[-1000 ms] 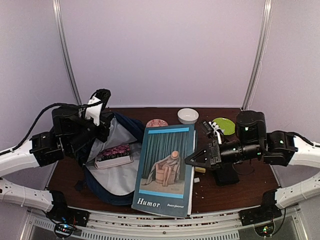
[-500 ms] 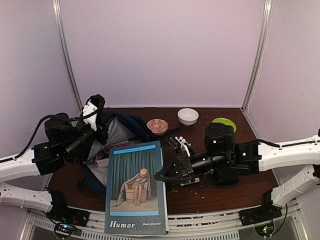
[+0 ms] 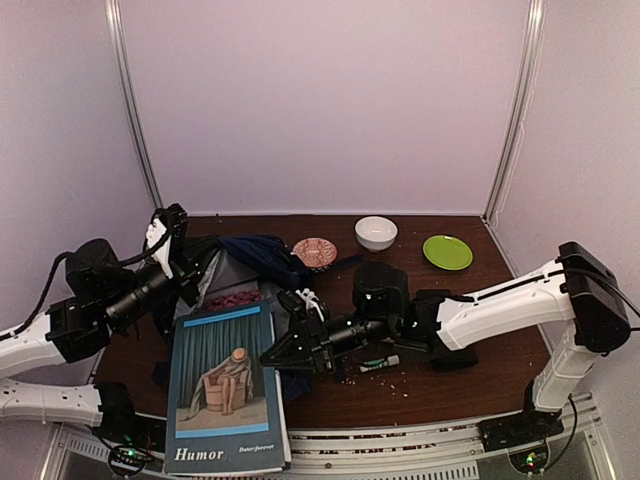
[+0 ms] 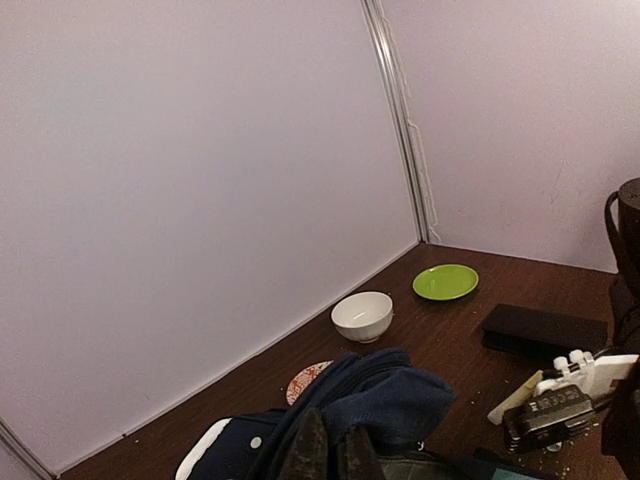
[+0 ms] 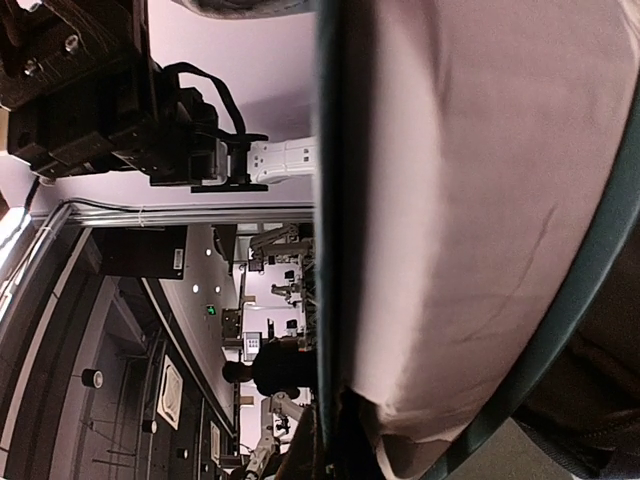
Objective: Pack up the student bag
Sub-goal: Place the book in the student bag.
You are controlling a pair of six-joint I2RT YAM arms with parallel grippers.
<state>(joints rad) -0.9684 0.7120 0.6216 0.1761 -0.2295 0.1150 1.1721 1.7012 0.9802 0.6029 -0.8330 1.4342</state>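
Note:
The student bag, navy blue with a pale lining, lies open at the left of the table. A small book with pink flowers lies inside it. My left gripper is shut on the bag's navy upper edge, its fingertips pinching the fabric. A large blue book titled "Humor" hangs tilted over the bag's near side and the table's front edge. My right gripper is shut on its right edge. In the right wrist view the book fills most of the right half of the frame.
A white bowl, a green plate and a red-patterned dish stand along the back. A small tube and crumbs lie under my right arm. A flat black case lies at mid-right.
My right gripper has carried the Humor book leftward and toward the front edge, from the table's middle to over the bag. My left arm has drawn back to the left with the bag's edge.

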